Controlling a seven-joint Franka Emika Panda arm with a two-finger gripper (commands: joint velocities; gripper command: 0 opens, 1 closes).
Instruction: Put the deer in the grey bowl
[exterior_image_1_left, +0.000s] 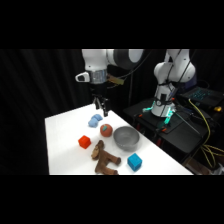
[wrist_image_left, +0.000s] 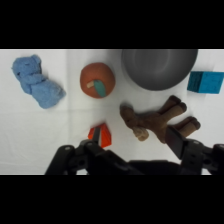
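Note:
The deer (exterior_image_1_left: 104, 159), a brown soft toy with darker ends, lies on the white table near its front edge; in the wrist view the deer (wrist_image_left: 155, 120) sprawls just below the grey bowl (wrist_image_left: 159, 75). The grey bowl (exterior_image_1_left: 126, 144) stands empty to the deer's right and a little behind it. My gripper (exterior_image_1_left: 101, 106) hangs high above the deer's head, well clear of the deer and the bowl. In the wrist view the gripper (wrist_image_left: 132, 141) is open with nothing held.
A red-orange ball (exterior_image_1_left: 105, 130) sits left of the bowl, and a blue soft lump (exterior_image_1_left: 95, 120) lies behind it. A red cube (exterior_image_1_left: 84, 142) is left of the deer, a teal cube (exterior_image_1_left: 134, 161) to its right. Dark equipment and cables stand beyond the table's right edge.

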